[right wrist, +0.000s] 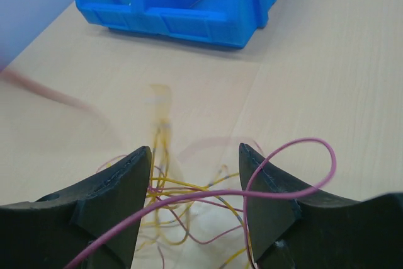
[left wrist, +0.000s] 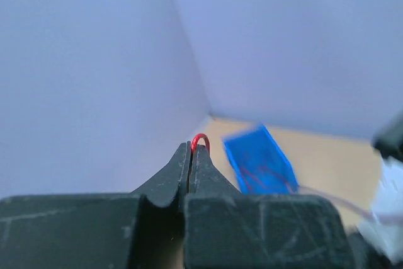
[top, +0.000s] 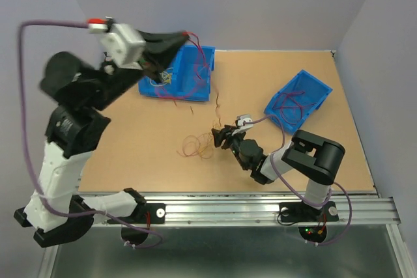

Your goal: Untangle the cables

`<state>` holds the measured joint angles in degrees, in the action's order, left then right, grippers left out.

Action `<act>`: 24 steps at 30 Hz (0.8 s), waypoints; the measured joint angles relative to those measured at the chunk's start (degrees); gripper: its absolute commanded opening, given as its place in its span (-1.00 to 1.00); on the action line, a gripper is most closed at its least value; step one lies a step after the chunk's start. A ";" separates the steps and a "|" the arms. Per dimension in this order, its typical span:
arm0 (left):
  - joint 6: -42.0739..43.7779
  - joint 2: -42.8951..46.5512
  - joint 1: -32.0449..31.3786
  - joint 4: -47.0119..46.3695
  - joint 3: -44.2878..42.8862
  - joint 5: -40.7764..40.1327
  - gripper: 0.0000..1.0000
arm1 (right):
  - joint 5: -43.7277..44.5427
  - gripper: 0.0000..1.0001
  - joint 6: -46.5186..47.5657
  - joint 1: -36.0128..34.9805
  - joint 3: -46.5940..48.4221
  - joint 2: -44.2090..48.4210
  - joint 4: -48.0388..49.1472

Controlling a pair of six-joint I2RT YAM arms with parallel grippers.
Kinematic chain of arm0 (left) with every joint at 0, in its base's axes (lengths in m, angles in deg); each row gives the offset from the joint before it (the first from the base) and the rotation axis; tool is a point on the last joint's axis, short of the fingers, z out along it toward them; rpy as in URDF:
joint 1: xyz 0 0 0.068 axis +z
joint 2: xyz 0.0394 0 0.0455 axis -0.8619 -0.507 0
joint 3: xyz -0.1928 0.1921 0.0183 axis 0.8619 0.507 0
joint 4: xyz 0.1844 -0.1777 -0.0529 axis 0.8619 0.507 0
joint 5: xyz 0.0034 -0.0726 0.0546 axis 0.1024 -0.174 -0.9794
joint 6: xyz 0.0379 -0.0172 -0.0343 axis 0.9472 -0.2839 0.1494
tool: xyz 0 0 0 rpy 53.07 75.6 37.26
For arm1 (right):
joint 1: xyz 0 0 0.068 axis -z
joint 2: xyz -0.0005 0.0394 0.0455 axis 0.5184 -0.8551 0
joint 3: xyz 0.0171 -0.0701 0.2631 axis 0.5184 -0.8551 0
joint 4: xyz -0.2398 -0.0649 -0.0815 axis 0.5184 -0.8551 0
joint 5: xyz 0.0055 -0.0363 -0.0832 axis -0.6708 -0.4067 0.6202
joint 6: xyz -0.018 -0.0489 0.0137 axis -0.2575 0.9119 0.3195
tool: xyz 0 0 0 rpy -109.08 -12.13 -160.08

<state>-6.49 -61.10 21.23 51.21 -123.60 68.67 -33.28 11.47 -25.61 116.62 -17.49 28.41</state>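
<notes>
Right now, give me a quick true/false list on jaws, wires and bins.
1. The left jaws are shut on a red wire. True.
2. The right jaws are shut. False: they stand open, one on either side of the yellow and pink tangle.
3. Two blue bins sit on the table. True: a left bin and a right bin.
4. Both bins are empty. False: each holds wires.
5. The left jaws are down at the table. False: they are held high, near the left bin.
</notes>
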 measured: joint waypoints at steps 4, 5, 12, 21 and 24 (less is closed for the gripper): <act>-0.22 1.79 0.00 -6.34 -10.97 -13.27 -1.00 | 0.15 0.26 0.09 -0.04 -0.02 0.00 -0.02; -0.04 2.43 0.00 -7.69 -11.50 -15.43 -1.00 | 0.22 0.26 0.13 -0.04 -0.02 0.00 -0.02; 2.80 5.97 0.00 -18.51 -10.40 -27.71 -1.00 | 0.55 0.26 0.15 -0.20 -0.57 0.20 -0.02; 6.86 -4.07 0.17 -20.09 -1.03 -34.42 -1.00 | 1.84 0.27 -0.28 -0.24 -7.74 8.90 -0.46; 6.84 -8.46 0.15 -18.16 3.58 -32.72 -1.00 | 2.12 0.54 -0.35 -0.24 -10.23 12.52 -0.42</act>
<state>0.35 -69.56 21.38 33.04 -120.01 35.95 -31.16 11.12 -25.85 106.39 -4.97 27.99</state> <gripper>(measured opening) 0.034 0.650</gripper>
